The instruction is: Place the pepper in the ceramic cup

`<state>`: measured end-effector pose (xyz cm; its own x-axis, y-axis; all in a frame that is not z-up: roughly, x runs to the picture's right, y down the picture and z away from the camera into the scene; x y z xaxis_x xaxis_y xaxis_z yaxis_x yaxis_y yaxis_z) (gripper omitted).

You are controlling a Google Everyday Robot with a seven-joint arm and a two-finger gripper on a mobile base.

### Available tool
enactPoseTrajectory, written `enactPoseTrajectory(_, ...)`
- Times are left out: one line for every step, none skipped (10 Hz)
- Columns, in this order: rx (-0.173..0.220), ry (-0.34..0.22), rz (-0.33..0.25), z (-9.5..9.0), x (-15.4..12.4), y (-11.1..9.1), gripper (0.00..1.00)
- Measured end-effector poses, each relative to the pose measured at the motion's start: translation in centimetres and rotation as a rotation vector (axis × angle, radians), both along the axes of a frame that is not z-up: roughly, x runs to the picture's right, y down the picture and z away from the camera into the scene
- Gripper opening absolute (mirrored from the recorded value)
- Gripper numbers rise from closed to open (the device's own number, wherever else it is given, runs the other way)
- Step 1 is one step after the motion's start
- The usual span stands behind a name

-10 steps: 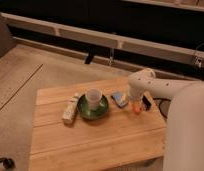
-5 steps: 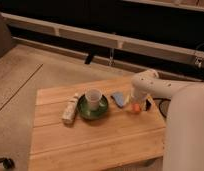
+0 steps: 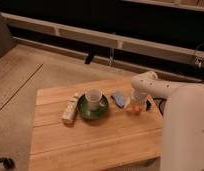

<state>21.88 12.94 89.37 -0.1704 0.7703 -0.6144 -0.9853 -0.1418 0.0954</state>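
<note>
The pepper (image 3: 138, 110) is a small orange-red piece lying on the wooden table (image 3: 95, 140), right of centre near the right edge. My gripper (image 3: 136, 103) hangs from the white arm (image 3: 160, 90) directly over the pepper and hides its upper part. The ceramic cup (image 3: 93, 97) is pale and round, and stands upright inside a green dish (image 3: 90, 112) about a hand's width left of the gripper. The cup looks empty.
A blue pad (image 3: 118, 99) lies between the dish and the gripper. A white bottle (image 3: 71, 108) lies on its side left of the dish. A dark finger of the gripper shows near the table's right edge. The robot's white body (image 3: 187, 135) fills the right side.
The gripper has edged slightly left and down over the pepper. Nothing on the table has moved.
</note>
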Motion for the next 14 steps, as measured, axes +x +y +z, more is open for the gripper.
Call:
enactPoseTrajectory(-0.003,-0.002,-0.004,0.1,0.3,0.0,0.65)
enactPoseTrajectory(-0.005,-0.003,-0.006,0.1,0.7,0.0,0.65)
enactPoseTrajectory(-0.009,-0.002,-0.007,0.1,1.1,0.1,0.65)
enactPoseTrajectory(-0.012,-0.005,-0.006,0.1,1.3,0.3,0.65)
enactPoseTrajectory(-0.017,-0.010,0.001,0.2,1.4,0.6,0.63)
enactPoseTrajectory(-0.021,-0.014,0.012,0.3,1.5,0.9,0.55)
enactPoseTrajectory(-0.019,-0.016,0.024,0.5,1.5,1.0,0.45)
enactPoseTrajectory(-0.019,-0.017,0.034,0.6,1.6,1.1,0.36)
enactPoseTrajectory(-0.018,-0.018,0.044,0.7,1.8,1.3,0.24)
enactPoseTrajectory(-0.018,-0.018,0.050,0.8,2.0,1.3,0.16)
enactPoseTrajectory(-0.019,-0.017,0.054,0.8,2.1,1.4,0.07)
enactPoseTrajectory(-0.015,-0.017,0.053,0.6,2.1,1.2,0.01)
enactPoseTrajectory(-0.006,-0.015,0.053,0.2,1.8,0.5,0.00)
enactPoseTrajectory(0.012,-0.012,0.055,-0.3,1.5,-0.5,0.00)
